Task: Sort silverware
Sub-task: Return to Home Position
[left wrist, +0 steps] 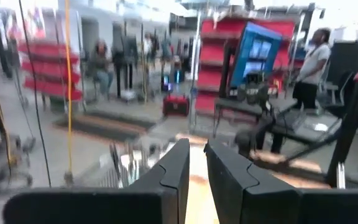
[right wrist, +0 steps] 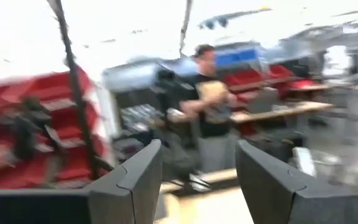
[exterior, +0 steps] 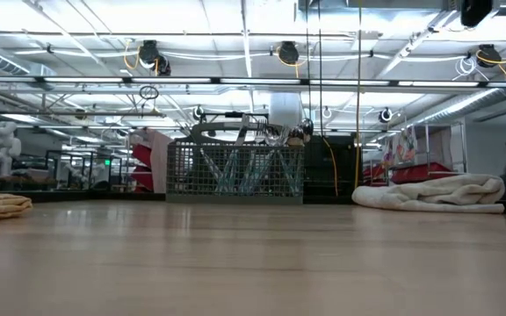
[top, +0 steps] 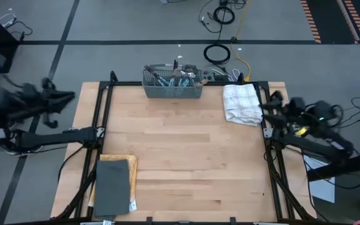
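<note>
The silverware [top: 170, 79] stands in the grey mesh basket [top: 172, 87] at the middle of the table's far edge. In the low view its shiny heads [exterior: 292, 133] stick up above the basket's rim [exterior: 235, 145]. My left gripper [top: 70, 95] is beyond the table's left edge, off the table; its fingers are nearly together and empty in the left wrist view [left wrist: 197, 177]. My right gripper [top: 264, 106] is at the table's right edge beside a white towel; it is open and empty in the right wrist view [right wrist: 197, 180].
A crumpled white towel [top: 242, 103] lies at the far right corner and also shows in the low view [exterior: 437, 193]. A dark grey flat mat [top: 113, 185] lies on a tan cloth [top: 120, 160] at the near left. The wooden table top [top: 186, 156] is bare between them. People stand in the room behind.
</note>
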You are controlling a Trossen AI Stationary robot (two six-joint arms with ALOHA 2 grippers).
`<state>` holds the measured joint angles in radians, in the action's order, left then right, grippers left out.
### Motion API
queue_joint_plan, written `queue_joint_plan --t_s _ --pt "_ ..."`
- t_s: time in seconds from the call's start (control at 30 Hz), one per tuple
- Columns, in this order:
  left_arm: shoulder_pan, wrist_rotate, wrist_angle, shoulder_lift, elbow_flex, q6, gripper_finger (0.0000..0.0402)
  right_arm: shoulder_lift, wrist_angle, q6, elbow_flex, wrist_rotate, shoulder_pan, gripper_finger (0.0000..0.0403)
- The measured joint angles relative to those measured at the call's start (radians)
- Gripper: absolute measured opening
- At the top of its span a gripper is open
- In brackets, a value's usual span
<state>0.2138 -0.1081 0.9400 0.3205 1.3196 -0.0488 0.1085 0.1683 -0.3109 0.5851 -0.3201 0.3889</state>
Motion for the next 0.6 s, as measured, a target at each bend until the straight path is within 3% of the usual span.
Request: queue_joint_plan --t_s 0.13,0.3,0.47,0.6 --pt "0.0 0.045 -0.13 -0.105 -0.235 -0.024 0.0061 -0.062 -0.414 -0.079 -0.271 -0.118 0.0 0.0187" --pt "0.0 0.143 -0.298 -0.276 -0.496 -0.042 0.0061 -0.071 -0.984 -0.141 -0.555 -0.159 -0.001 0.0187" --pt "-0.002 0.171 -0.231 -0.309 -0.592 -0.099 0.0061 -0.065 -0.917 -0.139 -0.547 -0.223 -0.02 0.0187" --pt "0.001 0.206 -0.243 -0.317 -0.656 -0.101 0.0061 -0.069 -0.844 -0.069 -0.559 -0.341 -0.044 0.0187"
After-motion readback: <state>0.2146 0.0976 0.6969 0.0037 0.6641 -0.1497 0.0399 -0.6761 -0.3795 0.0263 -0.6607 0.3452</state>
